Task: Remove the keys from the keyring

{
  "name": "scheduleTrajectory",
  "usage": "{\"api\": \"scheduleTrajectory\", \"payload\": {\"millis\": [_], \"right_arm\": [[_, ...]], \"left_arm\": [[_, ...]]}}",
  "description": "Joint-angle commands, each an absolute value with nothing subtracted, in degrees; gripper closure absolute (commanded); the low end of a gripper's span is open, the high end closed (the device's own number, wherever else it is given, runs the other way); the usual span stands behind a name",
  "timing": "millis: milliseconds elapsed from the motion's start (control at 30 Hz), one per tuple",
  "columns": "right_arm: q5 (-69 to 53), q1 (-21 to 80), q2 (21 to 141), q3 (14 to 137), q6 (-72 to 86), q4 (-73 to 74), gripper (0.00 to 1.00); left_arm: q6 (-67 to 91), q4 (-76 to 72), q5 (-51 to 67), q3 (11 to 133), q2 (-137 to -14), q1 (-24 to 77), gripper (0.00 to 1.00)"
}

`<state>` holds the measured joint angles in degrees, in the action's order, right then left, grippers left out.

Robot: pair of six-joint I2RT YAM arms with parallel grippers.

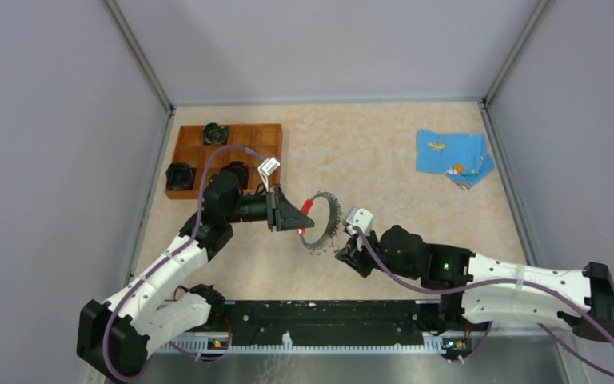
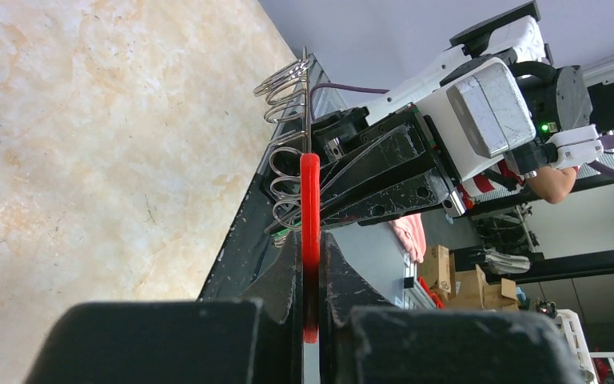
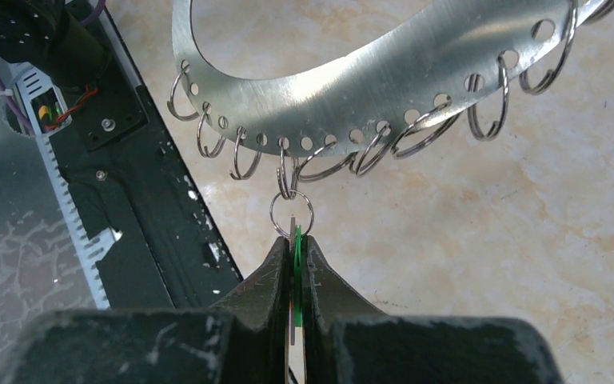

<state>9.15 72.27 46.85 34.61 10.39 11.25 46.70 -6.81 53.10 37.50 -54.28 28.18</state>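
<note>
As both arms reach toward the middle of the worktop (image 1: 384,152), the top view shows the keyring (image 1: 337,214) standing on edge between them. Left jaws are closed on its red section (image 1: 307,207). Right jaws sit closed at the ring's near lower edge. The key cannot be made out here, nor whether the ring touches the worktop. A wooden tray (image 1: 270,138) at far left holds black pucks (image 1: 215,133). A blue cloth (image 1: 452,154) lies at far right, well apart from the ring.

Left wrist view: the red section (image 2: 310,200) rises straight out of the left jaws, pinched tight between them. The ring is seen edge-on, with wire loops (image 2: 281,80) sticking out to the left. The right arm (image 2: 480,108) is just behind the ring.

Right wrist view: the keyring (image 3: 368,64) is a flat grey band with a row of holes along its outer edge and wire loops (image 3: 246,156) through them. From one loop hangs a small split ring (image 3: 292,214). The key (image 3: 297,260) meets that split ring at the tips of the right jaws. Its green head is clamped edge-on between them, with only a narrow gap. The key is not yet off the keyring.
</note>
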Motion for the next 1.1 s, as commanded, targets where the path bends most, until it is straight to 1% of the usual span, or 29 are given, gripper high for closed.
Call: {"api": "scheduleTrajectory", "payload": {"millis": [0,367,500,600,733,900,933,967,1067], "right_arm": [[8.6,72.9,48.3,38.7,11.6,12.0,1.00],[9.4,73.0,50.3,41.2,13.2,13.3,1.00],[9.7,72.9,51.8,42.0,13.7,14.3,1.00],[13.2,72.9,53.1,43.1,13.5,16.9,1.00],[17.6,73.0,53.9,43.3,12.7,18.4,1.00],[17.9,72.9,56.2,41.9,10.2,17.6,1.00],[17.9,72.9,57.1,41.6,9.9,17.4,1.00],[17.8,72.9,58.2,41.1,9.7,16.9,1.00],[16.5,72.9,62.0,40.4,9.9,16.2,1.00]], "left_arm": [[44.0,-7.5,54.3,39.2,-53.9,28.0,1.00],[41.1,-6.1,54.1,38.6,-53.4,28.1,1.00],[40.6,-4.7,52.1,38.2,-53.6,28.1,1.00],[41.8,-4.4,48.9,36.2,-53.4,28.1,1.00],[45.3,-8.1,45.8,31.3,-51.8,28.2,1.00],[47.8,-12.1,41.9,23.7,-49.8,28.6,1.00],[48.8,-13.9,41.5,21.8,-49.7,29.0,0.99],[49.8,-15.6,40.6,19.8,-49.8,29.3,0.95],[52.1,-21.9,38.5,14.6,-50.8,30.2,0.92]]}}
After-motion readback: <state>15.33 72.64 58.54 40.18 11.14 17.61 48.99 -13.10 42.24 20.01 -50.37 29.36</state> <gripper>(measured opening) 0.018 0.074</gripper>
